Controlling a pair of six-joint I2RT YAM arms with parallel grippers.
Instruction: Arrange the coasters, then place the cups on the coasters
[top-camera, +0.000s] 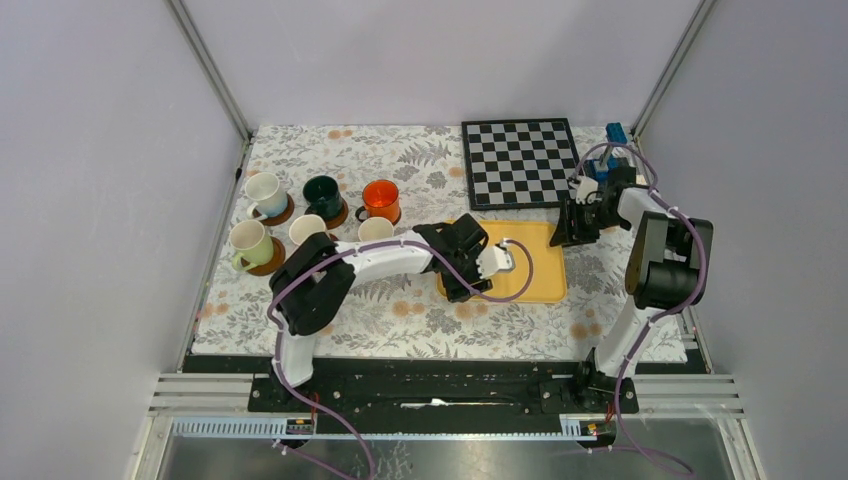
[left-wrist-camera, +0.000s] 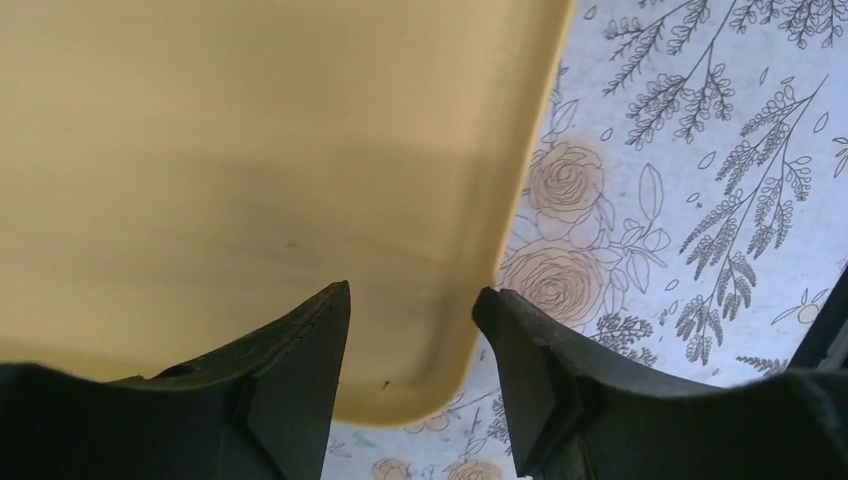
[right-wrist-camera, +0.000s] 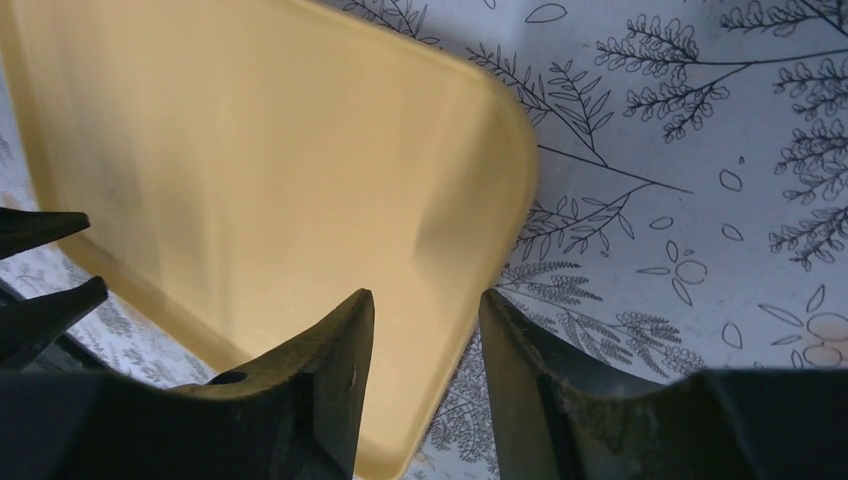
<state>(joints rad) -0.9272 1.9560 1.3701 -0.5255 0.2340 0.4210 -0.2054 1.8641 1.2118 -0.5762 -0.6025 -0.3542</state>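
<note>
Straddling tray (left-wrist-camera: 200, 150) rim, jaws half-parted: left gripper (left-wrist-camera: 412, 292) at 8 o'clock corner, right gripper (right-wrist-camera: 425, 295) at 2 o'clock; grip unclear. Cups (top-camera: 322, 195) sitting on coasters (top-camera: 284, 213) at 10 o'clock, two partly hiding behind left arm (top-camera: 370, 258)

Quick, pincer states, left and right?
Left pincer: astride the yellow tray corner; grip cannot be told.
Right pincer: astride the tray's rim; grip cannot be told.

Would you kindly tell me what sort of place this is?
Likely a robotics lab test cell: plain walls on an aluminium frame, two arms bolted to a rail, a floral tablecloth staged with cups and a chessboard.
</note>
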